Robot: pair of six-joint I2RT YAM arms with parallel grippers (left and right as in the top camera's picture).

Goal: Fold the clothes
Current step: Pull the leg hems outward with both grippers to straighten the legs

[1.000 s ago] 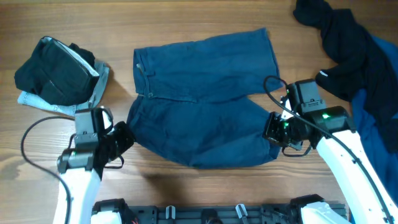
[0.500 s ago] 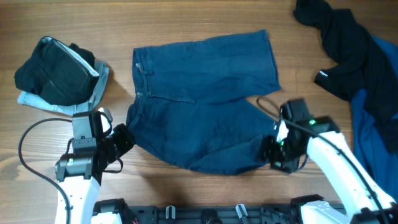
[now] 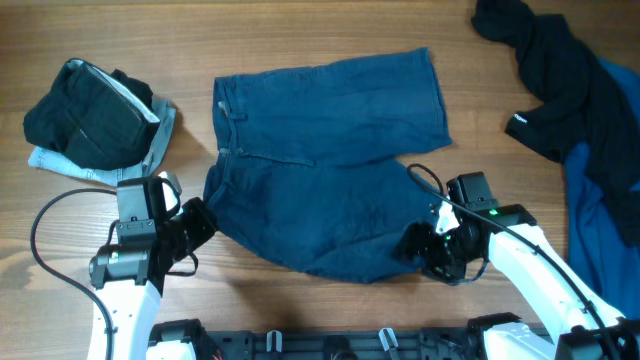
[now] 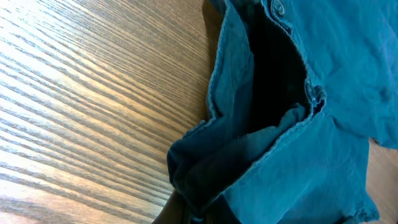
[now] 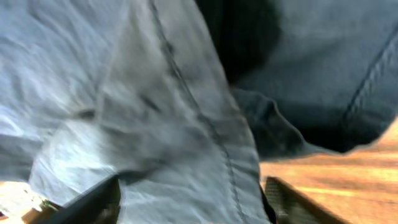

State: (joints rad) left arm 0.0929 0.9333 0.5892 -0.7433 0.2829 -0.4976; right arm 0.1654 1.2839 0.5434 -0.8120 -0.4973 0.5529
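Observation:
The dark teal-blue shorts (image 3: 320,150) of the clothes lie spread across the middle of the wooden table, waistband to the left. My left gripper (image 3: 200,222) is shut on the near waistband corner; the left wrist view shows that bunched corner (image 4: 249,155) pinched at my left gripper (image 4: 199,214). My right gripper (image 3: 412,243) sits at the near leg hem on the right. In the right wrist view its fingers (image 5: 93,202) stand wide apart, open, with the shorts' cloth (image 5: 155,112) lying loose between them.
A folded pile of black and pale-denim pieces (image 3: 90,115) sits at the back left. A black garment (image 3: 560,80) and a brighter blue piece (image 3: 600,200) lie heaped along the right side. The arms' mounting rail (image 3: 340,342) runs along the near edge.
My right gripper has moved left and toward the near edge, drawing the leg hem inward, and has gone from shut to open. The left gripper has stayed shut, almost in place.

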